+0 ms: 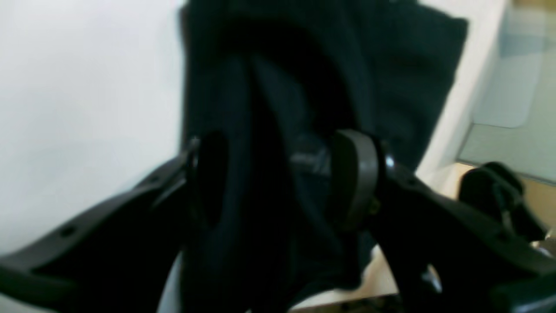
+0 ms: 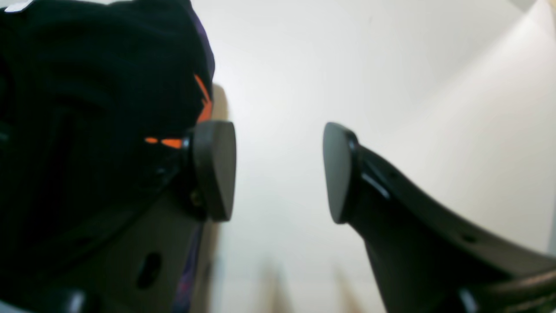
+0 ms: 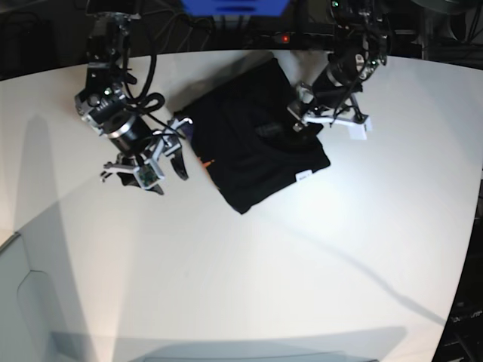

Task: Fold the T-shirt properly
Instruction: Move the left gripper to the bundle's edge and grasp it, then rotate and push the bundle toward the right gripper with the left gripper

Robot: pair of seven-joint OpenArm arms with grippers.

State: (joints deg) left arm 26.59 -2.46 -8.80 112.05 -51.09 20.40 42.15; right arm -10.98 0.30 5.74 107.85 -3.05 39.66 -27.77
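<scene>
**Black T-shirt folded on the white table, an arm at each end**

In the base view, the right gripper [image 3: 167, 160] sits at the left, just beside the near-left edge of the T-shirt [image 3: 253, 151]. Its fingers are spread wide with nothing between them. The right wrist view confirms this: the two dark pads [image 2: 215, 169] stand well apart over bare white table [image 2: 282, 65], and the black cloth lies against the outer side of one finger. An orange label [image 2: 203, 102] peeks out of the folds there, and the same orange shows as a small spot at the shirt's left edge in the base view.

The T-shirt lies in the upper middle of the table [image 3: 226, 279], folded into a compact, roughly rectangular bundle set at an angle. A small white tag [image 3: 302, 176] shows near its lower right corner.

At the right, the left gripper [image 3: 306, 121] hangs over the far-right corner of the shirt. In the left wrist view its fingers [image 1: 354, 174] are parted with a raised ridge of black cloth running between them. The picture is blurred and dark, so I cannot tell whether the pads are pinching the cloth or only straddling it. Beyond the cloth, the table edge and a pale floor area show at the right of that view.
</scene>
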